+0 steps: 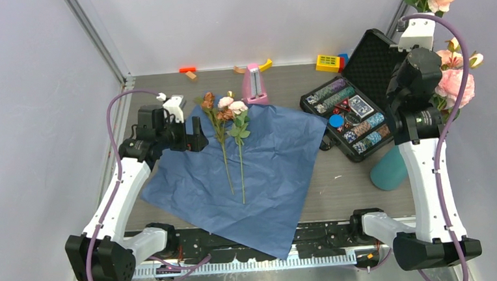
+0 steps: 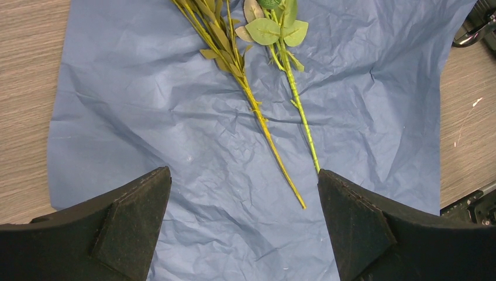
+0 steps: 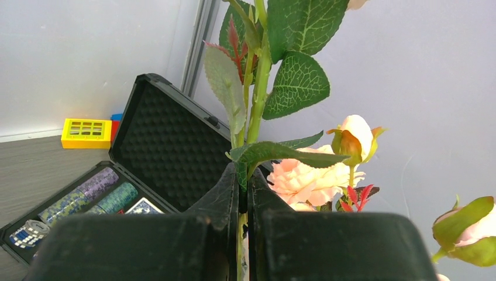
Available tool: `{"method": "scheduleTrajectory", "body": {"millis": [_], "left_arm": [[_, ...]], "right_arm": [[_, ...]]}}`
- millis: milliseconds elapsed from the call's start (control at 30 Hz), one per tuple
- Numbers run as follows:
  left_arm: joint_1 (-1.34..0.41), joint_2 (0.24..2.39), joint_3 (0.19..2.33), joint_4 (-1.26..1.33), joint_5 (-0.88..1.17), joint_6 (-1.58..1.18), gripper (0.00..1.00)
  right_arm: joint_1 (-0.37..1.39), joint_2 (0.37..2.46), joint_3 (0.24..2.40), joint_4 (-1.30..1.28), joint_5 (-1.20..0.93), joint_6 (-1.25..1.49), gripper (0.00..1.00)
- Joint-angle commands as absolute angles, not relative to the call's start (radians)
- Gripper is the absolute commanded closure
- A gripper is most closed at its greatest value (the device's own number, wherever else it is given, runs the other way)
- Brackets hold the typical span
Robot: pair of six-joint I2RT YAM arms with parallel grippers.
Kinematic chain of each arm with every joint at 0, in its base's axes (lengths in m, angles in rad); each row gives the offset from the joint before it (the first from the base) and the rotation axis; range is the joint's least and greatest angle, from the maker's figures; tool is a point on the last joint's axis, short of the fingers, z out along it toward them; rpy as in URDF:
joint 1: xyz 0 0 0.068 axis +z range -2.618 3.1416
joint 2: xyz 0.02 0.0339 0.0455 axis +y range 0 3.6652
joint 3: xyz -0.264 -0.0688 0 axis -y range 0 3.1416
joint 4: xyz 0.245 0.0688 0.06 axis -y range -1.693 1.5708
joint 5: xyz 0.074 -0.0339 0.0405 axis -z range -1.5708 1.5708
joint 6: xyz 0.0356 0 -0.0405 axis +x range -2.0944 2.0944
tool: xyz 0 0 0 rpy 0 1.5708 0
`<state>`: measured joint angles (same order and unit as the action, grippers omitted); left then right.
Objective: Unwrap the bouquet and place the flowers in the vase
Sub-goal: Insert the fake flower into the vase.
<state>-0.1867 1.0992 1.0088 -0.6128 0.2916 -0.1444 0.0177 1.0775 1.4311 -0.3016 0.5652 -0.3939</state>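
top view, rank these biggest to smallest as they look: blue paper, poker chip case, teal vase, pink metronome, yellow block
1. blue paper
2. poker chip case, lying open
3. teal vase, though partly hidden by the right arm
4. pink metronome
5. yellow block

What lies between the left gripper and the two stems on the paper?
Only crumpled blue paper, as the left wrist view shows; the open left gripper hovers to the left of the stems.

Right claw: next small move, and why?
Probably lower the right claw toward the teal vase. It is shut on an upright flower stem, held well above the vase. Two more flowers lie on the blue paper, so this stem likely goes in first.
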Motion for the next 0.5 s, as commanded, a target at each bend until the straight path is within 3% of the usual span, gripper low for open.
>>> {"method": "scheduleTrajectory", "body": {"millis": [0, 467], "left_arm": [[-0.183, 1.085, 1.003, -0.606, 0.316, -0.124, 0.0], [-0.183, 1.077, 0.999, -0.607, 0.324, -0.117, 0.0]], "right_arm": [[-0.016, 1.069, 1.468, -0.264, 0.552, -0.405, 1.0], [-0.057, 1.031, 1.394, -0.249, 0.519, -0.419, 1.0]]}}
